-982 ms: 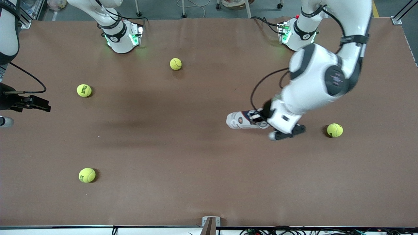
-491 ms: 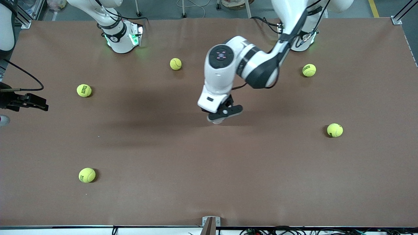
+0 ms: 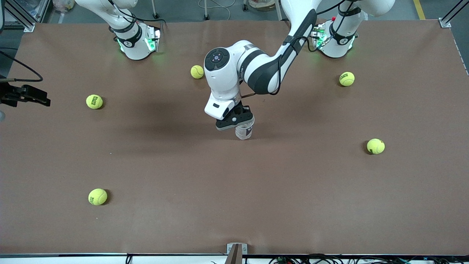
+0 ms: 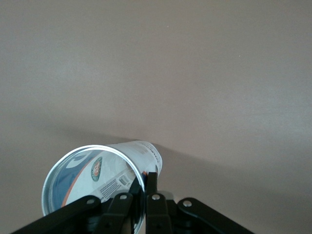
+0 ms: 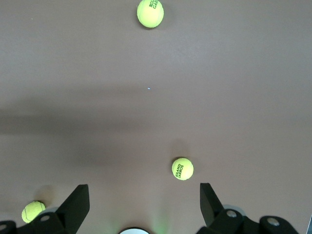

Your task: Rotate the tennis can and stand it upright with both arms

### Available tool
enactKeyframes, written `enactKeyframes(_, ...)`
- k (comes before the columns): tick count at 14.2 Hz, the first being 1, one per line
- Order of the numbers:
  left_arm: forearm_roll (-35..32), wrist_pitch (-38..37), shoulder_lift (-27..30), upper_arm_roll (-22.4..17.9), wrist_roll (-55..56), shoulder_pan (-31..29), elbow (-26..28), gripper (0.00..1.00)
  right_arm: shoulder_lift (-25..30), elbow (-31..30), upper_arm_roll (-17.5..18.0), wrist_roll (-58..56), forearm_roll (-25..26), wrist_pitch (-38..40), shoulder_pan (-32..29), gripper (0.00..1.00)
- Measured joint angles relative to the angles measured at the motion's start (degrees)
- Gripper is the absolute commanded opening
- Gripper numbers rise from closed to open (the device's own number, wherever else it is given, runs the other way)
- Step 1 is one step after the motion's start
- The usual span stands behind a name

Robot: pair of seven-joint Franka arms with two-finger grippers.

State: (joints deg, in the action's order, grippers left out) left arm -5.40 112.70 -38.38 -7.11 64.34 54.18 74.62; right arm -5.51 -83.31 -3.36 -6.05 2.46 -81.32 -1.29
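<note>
The left gripper [image 3: 239, 123] has its fingers [image 4: 152, 187] clamped on the rim of the tennis can [image 3: 244, 131], gripping its wall near the open mouth. The can hangs below them, its long axis close to vertical, over the middle of the bench [image 3: 234, 190]; whether its base touches the bench is hard to judge. The right gripper [image 5: 145, 207], fingers spread and holding nothing, waits high at its own end of the bench, well apart from the can.
</note>
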Motion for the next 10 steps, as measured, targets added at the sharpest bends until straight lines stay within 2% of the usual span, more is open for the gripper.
enactKeyframes(1,0.0,-0.05,-0.03,-0.03,0.0,-0.06,-0.01,0.93,0.92,-0.79,-0.01,0.0,0.0,0.01,0.0,1.0)
enactKeyframes(2,0.0,-0.07,-0.06,-0.1,0.0,-0.12,-0.02,1.0,1.84,-1.56,0.01,-0.01,-0.02,0.02,0.01,1.0)
enactKeyframes(6,0.0,-0.08,0.48,-0.3,0.0,-0.23,-1.4,1.0,5.57,-3.91,0.11,-0.06,-0.04,0.34,0.13,1.0)
enactKeyframes(10,0.0,-2.27,5.02,-0.53,-0.01,-0.54,-2.57,1.0,8.41,-4.87,0.16,-0.35,-0.04,0.64,0.14,1.0)
